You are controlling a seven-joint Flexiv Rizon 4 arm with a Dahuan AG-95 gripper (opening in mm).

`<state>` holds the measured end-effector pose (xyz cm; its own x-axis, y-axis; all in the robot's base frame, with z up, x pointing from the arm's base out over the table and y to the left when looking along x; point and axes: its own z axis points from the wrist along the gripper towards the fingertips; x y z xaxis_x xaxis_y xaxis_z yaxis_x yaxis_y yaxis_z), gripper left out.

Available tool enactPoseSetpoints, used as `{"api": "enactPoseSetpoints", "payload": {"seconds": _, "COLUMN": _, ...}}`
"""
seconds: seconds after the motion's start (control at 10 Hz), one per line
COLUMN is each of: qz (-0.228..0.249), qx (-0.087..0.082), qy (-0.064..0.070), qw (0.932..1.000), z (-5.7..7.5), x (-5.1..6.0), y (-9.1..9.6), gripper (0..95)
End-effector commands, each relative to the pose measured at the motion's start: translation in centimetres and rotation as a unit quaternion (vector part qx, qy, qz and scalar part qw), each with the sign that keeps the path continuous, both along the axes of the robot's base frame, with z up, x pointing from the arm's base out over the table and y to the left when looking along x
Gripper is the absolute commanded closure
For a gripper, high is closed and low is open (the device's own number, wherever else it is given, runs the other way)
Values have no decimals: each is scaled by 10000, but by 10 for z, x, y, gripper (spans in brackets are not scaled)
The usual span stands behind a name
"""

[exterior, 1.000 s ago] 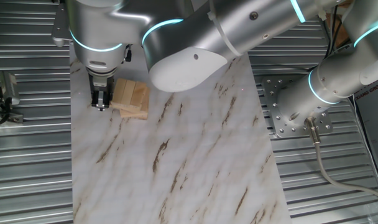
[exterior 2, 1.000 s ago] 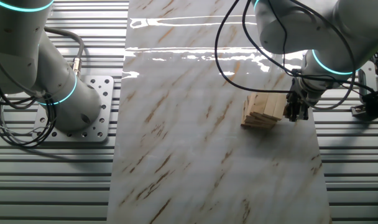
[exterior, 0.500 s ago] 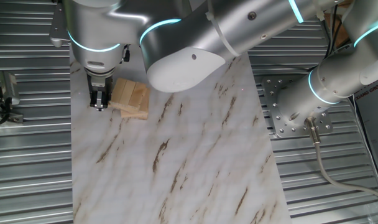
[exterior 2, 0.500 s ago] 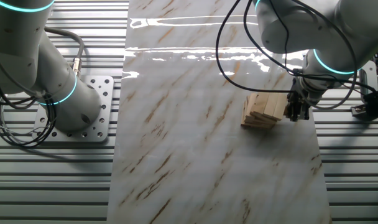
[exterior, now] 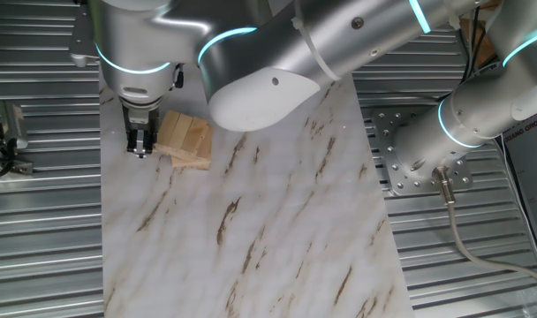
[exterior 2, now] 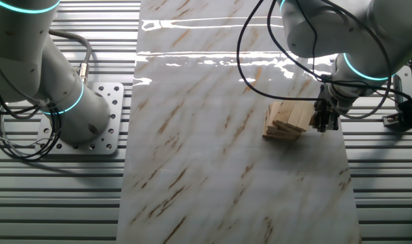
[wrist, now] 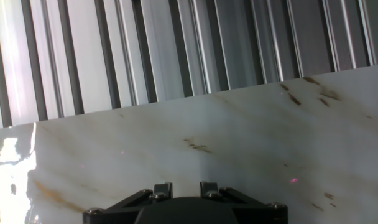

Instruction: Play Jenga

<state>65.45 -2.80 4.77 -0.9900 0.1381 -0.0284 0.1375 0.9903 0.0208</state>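
The Jenga stack (exterior: 187, 140) is a small pile of pale wood blocks near the far left corner of the marble slab (exterior: 251, 221). From the other side, the Jenga stack (exterior 2: 287, 122) shows its crosswise layers. My gripper (exterior: 141, 148) points down just left of the stack, close beside it, with its dark fingers partly open and nothing between them. In the other fixed view the gripper (exterior 2: 324, 125) stands at the stack's right side. The hand view shows only the slab (wrist: 239, 137) and its edge; the stack is out of that view.
Ribbed metal table (exterior: 39, 247) surrounds the slab. The arm's base plate (exterior: 414, 163) sits right of the slab, with a cable trailing from it. A small metal fixture (exterior: 8, 132) stands off the slab's left edge, close to the gripper. Black cables (exterior 2: 260, 61) hang over the slab.
The gripper has crept very slightly away from the stack toward the slab's edge. The stack has not moved.
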Motion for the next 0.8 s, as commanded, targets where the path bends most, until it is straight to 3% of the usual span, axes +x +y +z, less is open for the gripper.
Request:
{"api": "enactPoseSetpoints", "payload": {"seconds": 0.1, "qz": 1, "qx": -1, "qy": -48, "qw": 10000, "z": 0, "x": -1, "y": 0, "gripper": 950}}
{"api": "enactPoseSetpoints", "payload": {"seconds": 0.8, "qz": -2, "qx": -15, "qy": -78, "qw": 10000, "z": 1, "x": 1, "y": 0, "gripper": 950}}
